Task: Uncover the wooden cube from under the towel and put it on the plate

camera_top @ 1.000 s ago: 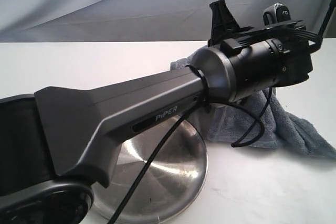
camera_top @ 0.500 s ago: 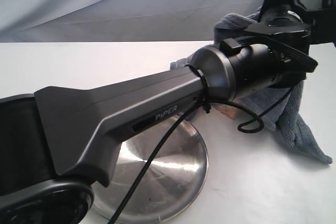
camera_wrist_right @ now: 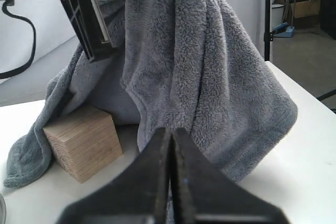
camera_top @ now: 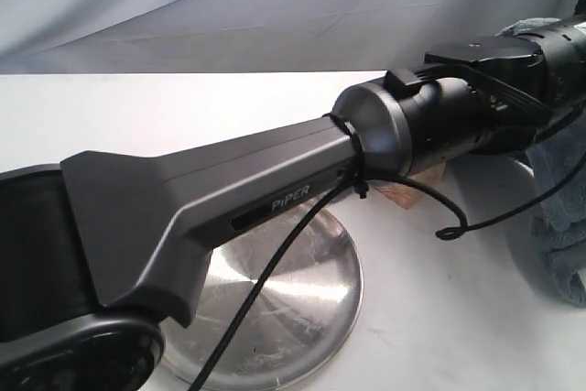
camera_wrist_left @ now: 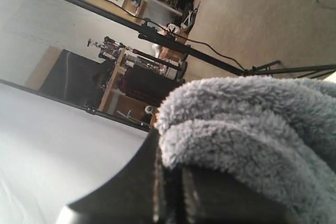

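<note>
My left gripper (camera_wrist_left: pixel 167 156) is shut on a fold of the fluffy blue-grey towel (camera_wrist_left: pixel 252 124) and holds it up off the table. In the right wrist view the towel (camera_wrist_right: pixel 194 66) hangs from the left gripper's fingers (camera_wrist_right: pixel 90 24), its lower part resting on the table. The tan wooden cube (camera_wrist_right: pixel 81 142) stands uncovered beside the hanging cloth; a corner of the cube (camera_top: pixel 412 190) shows under the left arm in the exterior view. The steel plate (camera_top: pixel 293 309) lies near the front, partly hidden by that arm. My right gripper (camera_wrist_right: pixel 171 132) is shut and empty, facing the towel.
The long black left arm (camera_top: pixel 229 199) reaches across the white table (camera_top: pixel 439 318), with a loose black cable (camera_top: pixel 458 226) looping below its wrist. A grey backdrop hangs behind. The table's edge (camera_wrist_right: pixel 310 98) runs close behind the towel.
The left gripper has carried the towel up and to the right. The cloth has come off the cube, and the cube's corner now shows on the table.
</note>
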Tool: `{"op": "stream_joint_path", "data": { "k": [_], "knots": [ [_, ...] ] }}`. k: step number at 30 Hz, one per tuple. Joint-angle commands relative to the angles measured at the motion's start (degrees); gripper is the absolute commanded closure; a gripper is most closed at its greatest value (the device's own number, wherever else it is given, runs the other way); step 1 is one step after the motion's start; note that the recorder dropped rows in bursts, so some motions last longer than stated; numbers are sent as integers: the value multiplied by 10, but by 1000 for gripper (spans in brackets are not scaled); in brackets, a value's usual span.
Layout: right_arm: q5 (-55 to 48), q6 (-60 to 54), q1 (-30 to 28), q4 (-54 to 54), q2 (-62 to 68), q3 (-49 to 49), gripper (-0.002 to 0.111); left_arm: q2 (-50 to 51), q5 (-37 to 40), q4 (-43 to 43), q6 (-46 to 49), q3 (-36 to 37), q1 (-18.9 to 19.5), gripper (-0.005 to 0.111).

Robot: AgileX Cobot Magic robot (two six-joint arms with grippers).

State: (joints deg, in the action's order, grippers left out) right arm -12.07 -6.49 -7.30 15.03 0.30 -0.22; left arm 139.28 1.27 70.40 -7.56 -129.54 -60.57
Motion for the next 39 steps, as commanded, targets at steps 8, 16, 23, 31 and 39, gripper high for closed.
{"op": "stream_joint_path", "data": {
  "k": [8, 16, 23, 31, 39],
  "knots": [
    [0, -4, 1, 3, -3, 2, 108, 45, 24, -27, -240, 1, -8, 107],
    [0, -4, 1, 3, -3, 2, 108, 53, 195, -288, -225, 1, -20, 107],
    [0, -4, 1, 3, -3, 2, 108, 56, 312, -603, -27, 1, -20, 107],
    [0, -4, 1, 3, -3, 2, 108, 68, 432, -645, -8, 1, -20, 107],
    [0, -4, 1, 3, -3, 2, 108, 82, 442, -699, 28, 1, -20, 78]
  ]
}}
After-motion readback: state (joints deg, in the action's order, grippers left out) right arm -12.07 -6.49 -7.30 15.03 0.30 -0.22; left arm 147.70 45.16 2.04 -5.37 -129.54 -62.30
